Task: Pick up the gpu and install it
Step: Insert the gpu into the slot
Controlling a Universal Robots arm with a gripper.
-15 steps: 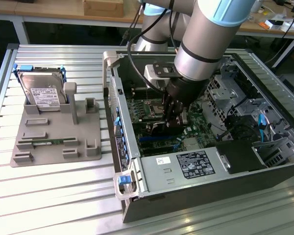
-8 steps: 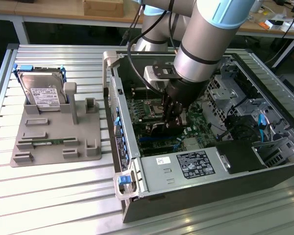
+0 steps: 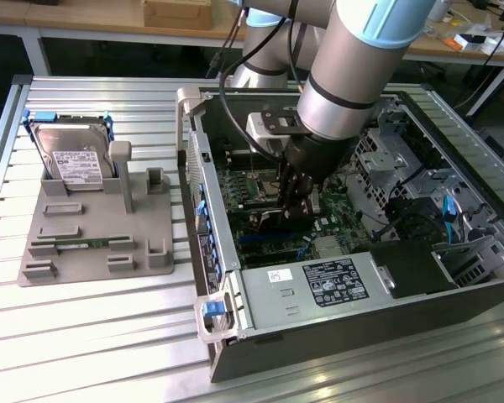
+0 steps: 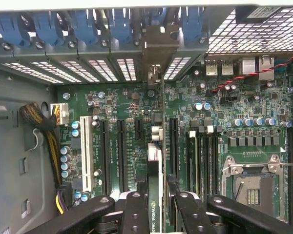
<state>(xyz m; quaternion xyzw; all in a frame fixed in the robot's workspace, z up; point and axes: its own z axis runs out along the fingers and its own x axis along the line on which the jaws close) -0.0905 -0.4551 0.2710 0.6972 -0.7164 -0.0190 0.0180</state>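
My gripper (image 3: 292, 195) is down inside the open computer case (image 3: 203, 210), over the green motherboard (image 4: 122, 105). It is shut on the gpu (image 4: 155, 163), which the wrist view shows edge-on between the two black fingers (image 4: 136, 209), with a green label strip near the grip. The card runs from the fingers to its metal end bracket (image 4: 158, 48), which stands at the case's rear slot openings among the blue latches (image 4: 83, 24). In the exterior view the gpu (image 3: 270, 220) is a dark card just under the fingers, low over the expansion slots. Whether it sits in a slot I cannot tell.
On the exterior view's left a grey fixture (image 3: 143, 252) holds the silver hard drive (image 3: 71, 159) and a narrow green memory stick (image 3: 80, 244). The power supply (image 3: 319, 285) lies along the case front. A CPU socket (image 4: 251, 187) and a cable bundle (image 4: 39, 122) flank the slots.
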